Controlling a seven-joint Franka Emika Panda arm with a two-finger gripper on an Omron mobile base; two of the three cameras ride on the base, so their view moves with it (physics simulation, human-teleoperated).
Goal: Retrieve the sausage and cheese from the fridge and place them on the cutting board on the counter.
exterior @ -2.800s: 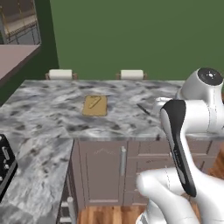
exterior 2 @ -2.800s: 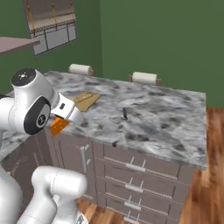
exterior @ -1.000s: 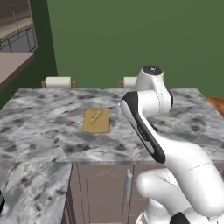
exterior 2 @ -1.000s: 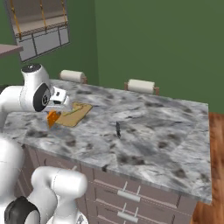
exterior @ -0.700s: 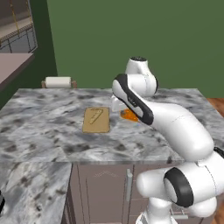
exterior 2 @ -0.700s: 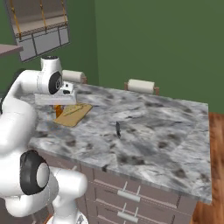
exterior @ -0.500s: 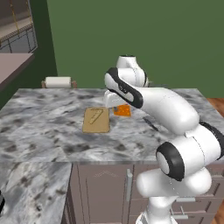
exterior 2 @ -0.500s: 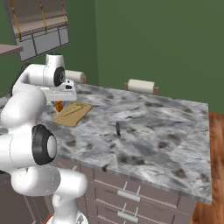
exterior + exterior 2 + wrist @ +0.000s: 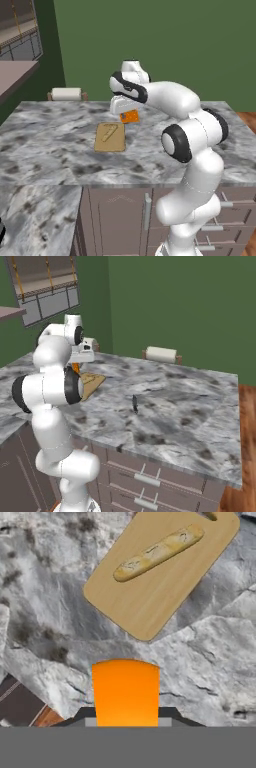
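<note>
Marbled bench (image 9: 60,145): board (image 9: 110,137) carries a pale link (image 9: 159,552); gripper (image 9: 128,114) clamps cheese (image 9: 130,116) in the air beside board.

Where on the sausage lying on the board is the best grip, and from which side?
Grip the sausage at its middle, from straight above, jaws across its narrow width. It is long, thin and lies flat on the cutting board, so a side approach would likely scrape the wood. The held cheese must go down first.
</note>
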